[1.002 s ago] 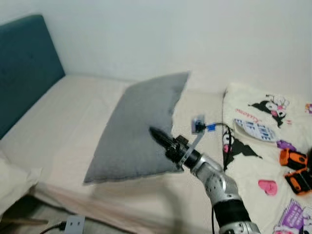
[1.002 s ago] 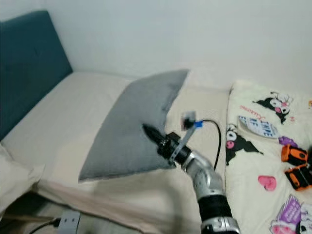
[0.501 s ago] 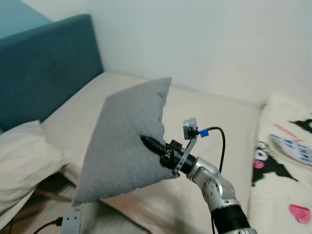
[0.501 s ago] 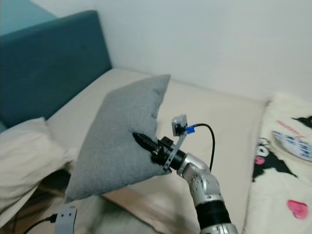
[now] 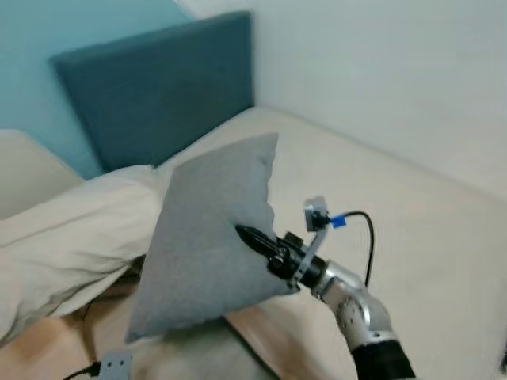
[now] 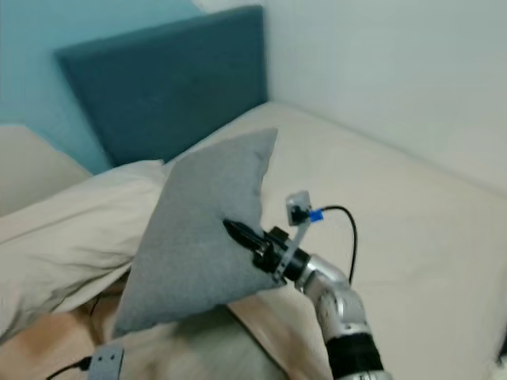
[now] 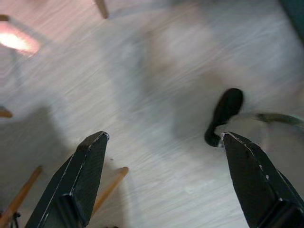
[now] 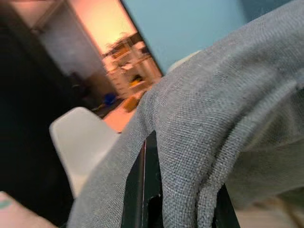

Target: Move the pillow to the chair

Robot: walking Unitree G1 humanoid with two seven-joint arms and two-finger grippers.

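The right gripper [image 5: 252, 238] clamps the lower right edge of the grey pillow [image 5: 210, 237], holding it raised above the bed [image 5: 412, 237]. The left gripper [image 7: 161, 142] hangs open over wooden flooring [image 7: 142, 71].

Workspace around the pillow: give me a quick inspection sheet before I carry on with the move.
Surface: beige mattress, bare where it shows.
Job's things: grey pillow held clear of the bed, hanging tilted; white chair in the right wrist view, beyond the pillow.
Clutter: cream bedding heaped beside the bed.
Pincers: right pincer shut on the pillow's edge; left pincer open, pointing at the floor.
Cables: black cable looping at the right wrist; another cable running to the left arm's grey wrist camera.
Surroundings: teal headboard, white wall, wooden floor.
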